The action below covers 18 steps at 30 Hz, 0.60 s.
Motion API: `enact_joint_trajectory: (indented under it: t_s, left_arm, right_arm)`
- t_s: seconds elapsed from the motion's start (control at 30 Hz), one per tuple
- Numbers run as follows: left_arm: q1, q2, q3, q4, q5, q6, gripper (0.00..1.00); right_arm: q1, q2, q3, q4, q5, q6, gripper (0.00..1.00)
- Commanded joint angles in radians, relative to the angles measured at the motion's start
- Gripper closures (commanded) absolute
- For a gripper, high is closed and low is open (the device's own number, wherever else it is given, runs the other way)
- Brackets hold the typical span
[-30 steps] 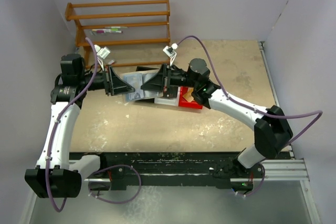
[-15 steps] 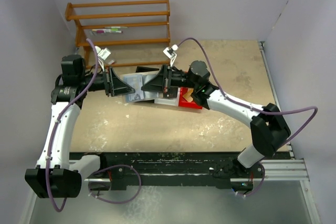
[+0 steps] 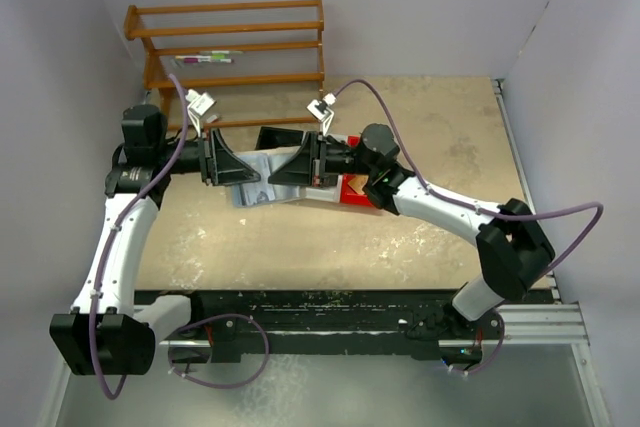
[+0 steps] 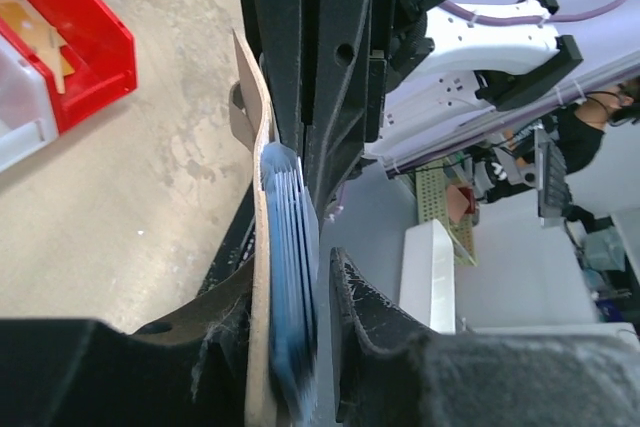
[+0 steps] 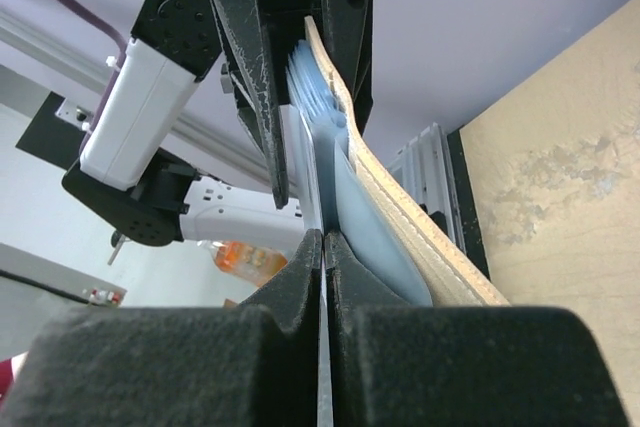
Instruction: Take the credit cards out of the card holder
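Observation:
The tan card holder (image 3: pixel 252 179) hangs above the table between my two grippers, which face each other. In the left wrist view its tan cover (image 4: pixel 258 247) lies against one finger of my left gripper (image 4: pixel 290 282), and a gap shows between the blue sleeves (image 4: pixel 292 237) and the other finger (image 4: pixel 375 347). My right gripper (image 5: pixel 322 239) is shut on the thin pale edge of a credit card (image 5: pixel 322 197) that runs up into the sleeves (image 5: pixel 312 82), beside the tan cover (image 5: pixel 400 209). From above, the left gripper (image 3: pixel 243 169) and right gripper (image 3: pixel 276 173) nearly meet.
A red bin (image 3: pixel 358 190) sits on the table under the right wrist and shows as the red bin (image 4: pixel 75 42) in the left wrist view. A wooden rack (image 3: pixel 235 42) with pens (image 3: pixel 208 59) stands at the back left. A flat black item (image 3: pixel 278 133) lies behind the grippers.
My right gripper's jaws have shut on the card edge. The left jaws have widened a little off the sleeves. Both grippers and the holder have shifted slightly toward the front.

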Motion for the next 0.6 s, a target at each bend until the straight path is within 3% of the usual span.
enact_joint_trajectory:
  t_s: [0.0, 0.13, 0.3, 0.57]
  left_arm:
    - [-0.003, -0.039, -0.032, 0.210, 0.143, -0.158, 0.69]
    - [-0.003, -0.051, -0.038, 0.221, 0.151, -0.160, 0.73]
    - [-0.003, -0.049, -0.033, 0.221, 0.135, -0.164, 0.87]
    - [-0.003, -0.044, -0.031, 0.213, 0.136, -0.165, 0.88]
  right_arm:
    - [-0.028, -0.062, -0.032, 0.082, -0.006, 0.019, 1.00]
    - [-0.046, -0.087, -0.052, 0.099, 0.011, 0.031, 1.00]
    - [-0.047, -0.098, -0.094, 0.100, 0.017, 0.030, 1.00]
    - [-0.046, -0.125, -0.110, 0.085, 0.027, 0.012, 1.00]
